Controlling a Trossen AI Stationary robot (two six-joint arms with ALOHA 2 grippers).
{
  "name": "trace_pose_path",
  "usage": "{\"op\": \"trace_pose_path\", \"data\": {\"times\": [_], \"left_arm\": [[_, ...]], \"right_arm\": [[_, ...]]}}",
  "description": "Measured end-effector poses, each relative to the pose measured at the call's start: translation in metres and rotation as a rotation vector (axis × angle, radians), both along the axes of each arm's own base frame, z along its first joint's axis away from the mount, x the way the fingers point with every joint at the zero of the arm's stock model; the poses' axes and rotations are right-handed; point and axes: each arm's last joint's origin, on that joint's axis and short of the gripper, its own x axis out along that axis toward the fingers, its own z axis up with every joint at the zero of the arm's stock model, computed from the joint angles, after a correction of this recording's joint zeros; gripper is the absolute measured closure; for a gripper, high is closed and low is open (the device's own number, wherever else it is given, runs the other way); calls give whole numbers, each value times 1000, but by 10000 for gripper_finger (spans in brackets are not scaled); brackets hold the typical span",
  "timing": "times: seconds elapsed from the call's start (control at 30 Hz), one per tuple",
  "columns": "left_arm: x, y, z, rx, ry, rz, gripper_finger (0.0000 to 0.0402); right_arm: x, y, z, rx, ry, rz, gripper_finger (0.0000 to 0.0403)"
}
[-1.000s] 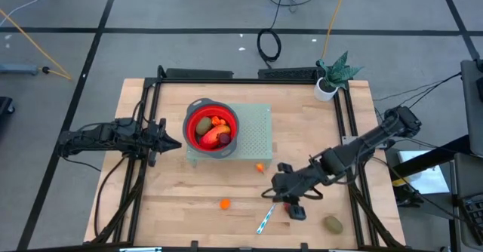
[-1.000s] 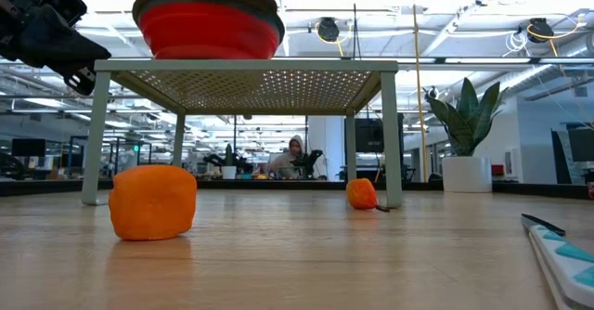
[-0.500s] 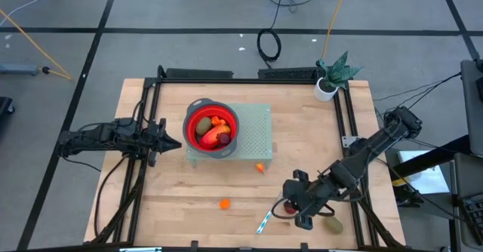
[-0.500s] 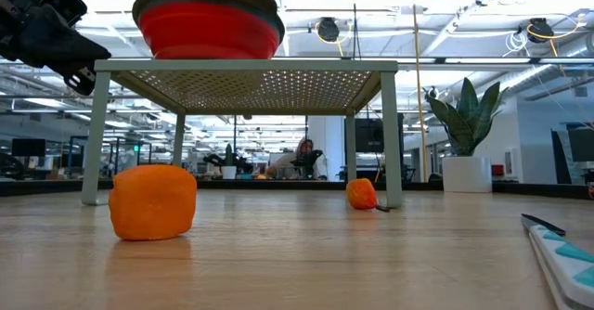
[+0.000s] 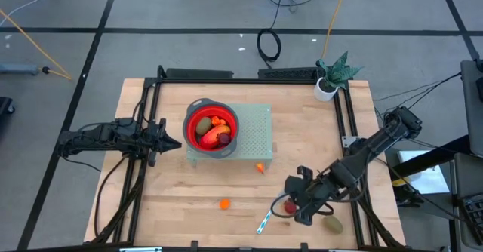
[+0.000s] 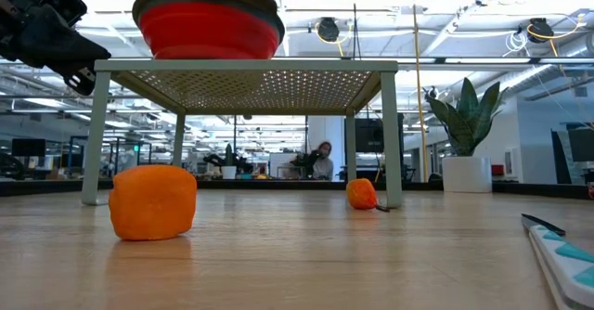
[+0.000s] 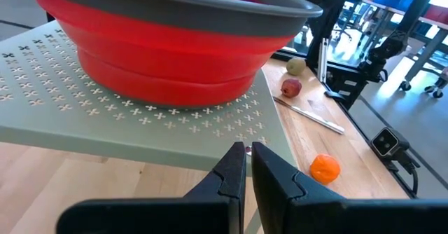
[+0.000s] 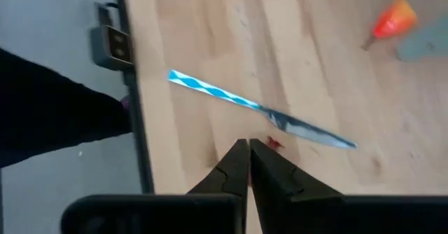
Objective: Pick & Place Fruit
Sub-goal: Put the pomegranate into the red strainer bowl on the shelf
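Hovering clenched and empty over the red fruit (image 5: 289, 205), the right gripper (image 5: 296, 209) risks knocking it toward the knife (image 5: 266, 220) at seven o'clock.

Two dark jointed arms w/ slim black two-finger hands.

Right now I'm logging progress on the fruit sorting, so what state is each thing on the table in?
red bowl: upright on the green rack, holding several fruits
green rack: standing on the table
orange fruit: loose on the table
orange piece: lying by the rack's leg
red fruit: on the table beside the knife
olive fruit: loose near the table's edge
knife: lying flat
left gripper: fingers shut, empty
right gripper: fingers shut, empty
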Motion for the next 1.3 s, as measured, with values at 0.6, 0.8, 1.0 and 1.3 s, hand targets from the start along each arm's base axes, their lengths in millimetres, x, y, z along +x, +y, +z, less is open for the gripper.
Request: {"op": "trace_pose_path", "data": {"times": [0.6, 0.8, 1.0, 1.3], "left_arm": [[0, 0, 0, 0, 1, 0, 378], [0, 0, 0, 0, 1, 0, 378], [0, 0, 0, -1, 1, 1, 378], [0, 0, 0, -1, 1, 1, 378]], "right_arm": [[-7, -4, -5, 14, 119, -97, 180], [-6, -3, -4, 33, 107, -107, 146], [-5, 1, -2, 103, 117, -34, 140], [-4, 2, -4, 116, 124, -30, 118]]}}
